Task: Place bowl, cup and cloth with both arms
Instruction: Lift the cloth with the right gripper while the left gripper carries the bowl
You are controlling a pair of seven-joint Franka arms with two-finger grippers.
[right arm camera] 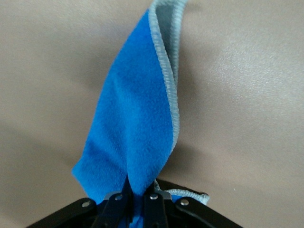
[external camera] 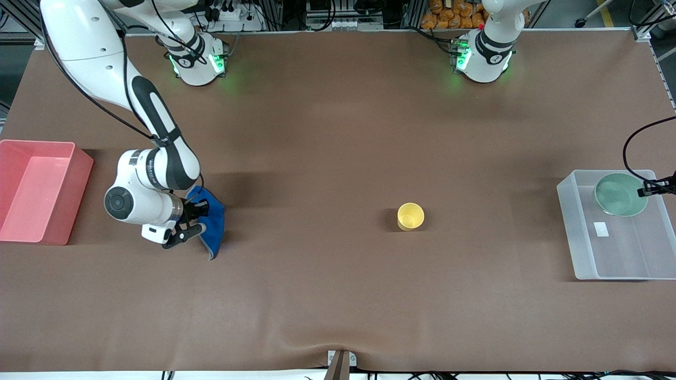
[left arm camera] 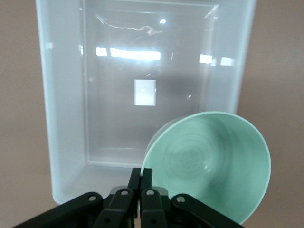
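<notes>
Front view: right gripper point(external camera: 191, 220) is low at the right arm's end of the table, jaws pinched on the blue cloth point(external camera: 213, 227); its own wrist covers much of the cloth, so only one blue flap with a grey edge shows past the fingers. Red bin point(external camera: 37, 192) sits near that gripper, toward the table end, part cut off by the frame edge. Yellow cup point(external camera: 410, 216) stands upright on the brown table point(external camera: 338, 132), well apart from both grippers, between them. Left gripper point(external camera: 655, 187) is nearly out of frame, only a black tip and cable show, over the clear bin point(external camera: 575, 232) and touching the rim of the mint-green bowl point(external camera: 621, 194). Left wrist view: left gripper point(left arm camera: 141, 183) closed tight on the bowl point(left arm camera: 213, 161) rim, bowl tilted with its inside facing the camera, hanging over the clear bin point(left arm camera: 61, 118); bowl's lower edge is cut off. Right wrist view: right gripper point(right arm camera: 137, 194) clamped on the cloth point(right arm camera: 133, 123), which rises from the fingers as a folded peak; the pinched part is hidden between the fingers.
</notes>
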